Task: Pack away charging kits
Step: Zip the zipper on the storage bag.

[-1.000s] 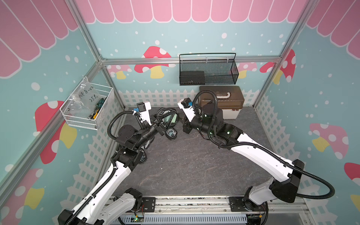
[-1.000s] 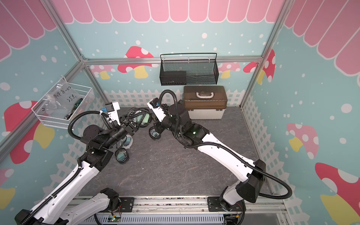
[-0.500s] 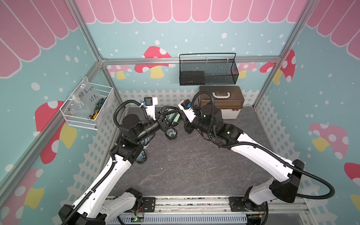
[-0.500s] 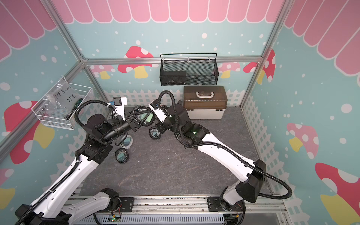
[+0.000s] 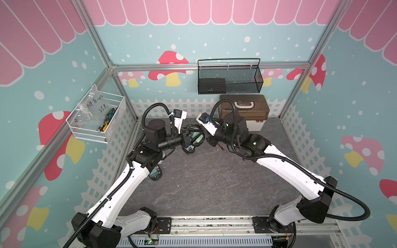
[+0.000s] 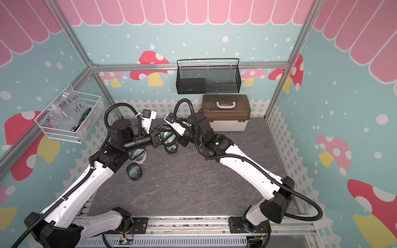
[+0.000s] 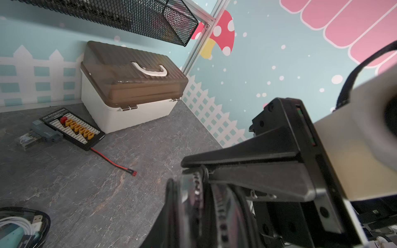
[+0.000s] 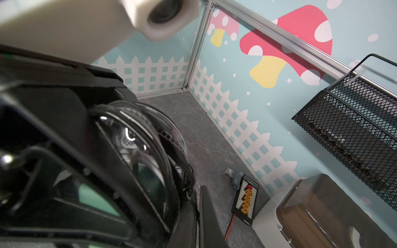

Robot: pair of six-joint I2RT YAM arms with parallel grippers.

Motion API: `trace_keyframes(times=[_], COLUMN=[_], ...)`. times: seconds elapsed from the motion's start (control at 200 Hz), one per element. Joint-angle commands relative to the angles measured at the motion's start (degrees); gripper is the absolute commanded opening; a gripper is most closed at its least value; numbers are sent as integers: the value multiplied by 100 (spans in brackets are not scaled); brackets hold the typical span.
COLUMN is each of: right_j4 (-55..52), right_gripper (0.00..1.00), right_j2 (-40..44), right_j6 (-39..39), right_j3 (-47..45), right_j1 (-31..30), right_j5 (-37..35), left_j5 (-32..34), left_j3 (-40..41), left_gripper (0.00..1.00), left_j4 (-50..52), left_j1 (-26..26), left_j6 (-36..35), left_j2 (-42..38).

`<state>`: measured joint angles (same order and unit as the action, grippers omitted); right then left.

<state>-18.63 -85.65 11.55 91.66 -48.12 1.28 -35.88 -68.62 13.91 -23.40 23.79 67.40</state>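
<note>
Step in hand, as I read it: closing up one charging kit (image 5: 194,137) before stowing. It's up off the desk (image 5: 214,182) in its round zip case, caught btwn both arms, to the left of the white box (image 5: 255,124).

Left tool (image 5: 187,138) is clamped on the case rim. The left wrist view shows its fingers (image 7: 247,156) either side of the zip teeth. Right tool (image 5: 208,140) is closed right down at the case's opposite edge. Can't tell if it has the zip pull pinched or nothing at all.

A second kit (image 5: 189,150) lies on the desk just under the held one. A third kit (image 6: 134,171) lies near the left arm's elbow.

Next move, imo: left keeps a firm hold w/o crushing the lid while right drags the slider round the curve. That needs the wrist to follow the arc, not pull straight. If right has no pull, re-grip first.

Materials:
- Held case: black fabric rim, coarse zip teeth, domed clear lid, glossy w/ glare spots. Teal-green block shows through. Prob. slippery on the dome, grippier on the rim.
- Desk: dark grey, matte, slate-look w/ pale veins.
- White box: smooth cream body, ribbed translucent brown lid, white loop handle, lid down.
- Black board (image 7: 73,128): flat, a row of orange connectors, thin red-black wire (image 7: 111,162) trailing off it.
- Mesh basket (image 5: 229,79): black expanded metal, hung on the back wall.
</note>
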Motion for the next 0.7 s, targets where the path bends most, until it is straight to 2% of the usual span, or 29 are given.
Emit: trace_keyframes(times=[0.0, 0.175, 0.28, 0.32, 0.38, 0.485, 0.655, 0.695], right_j4=[578, 611, 701, 861, 1290, 2111, 3273, 3549], right_gripper=[0, 0, 0, 0, 0, 0, 0, 0], right_j2=[74, -22, 3, 76, 287, 675, 1039, 1096], right_j6=[291, 63, -194, -384, -728, -1408, -2235, -2393], right_j3=[405, 766, 742, 602, 226, -462, -1228, -1390], right_j1=[38, 214, 218, 221, 222, 216, 193, 180], right_j5=[289, 352, 499, 518, 523, 489, 687, 643], left_j5=[-442, -580, -718, -770, -791, -949, -961, -979], left_j3=[-105, -148, -210, -235, -204, 1, 136, 213], left_gripper=[0, 0, 7, 15, 33, 55, 82, 84], left_j4=[726, 798, 743, 635, 248, -972, -2619, -3129], left_j1=[-78, -400, -455, -434, -383, -306, -306, -306], left_j6=[-309, -557, -621, -624, -456, 31, 691, 898], left_j2=[324, 580, 610, 612, 576, 420, 352, 376])
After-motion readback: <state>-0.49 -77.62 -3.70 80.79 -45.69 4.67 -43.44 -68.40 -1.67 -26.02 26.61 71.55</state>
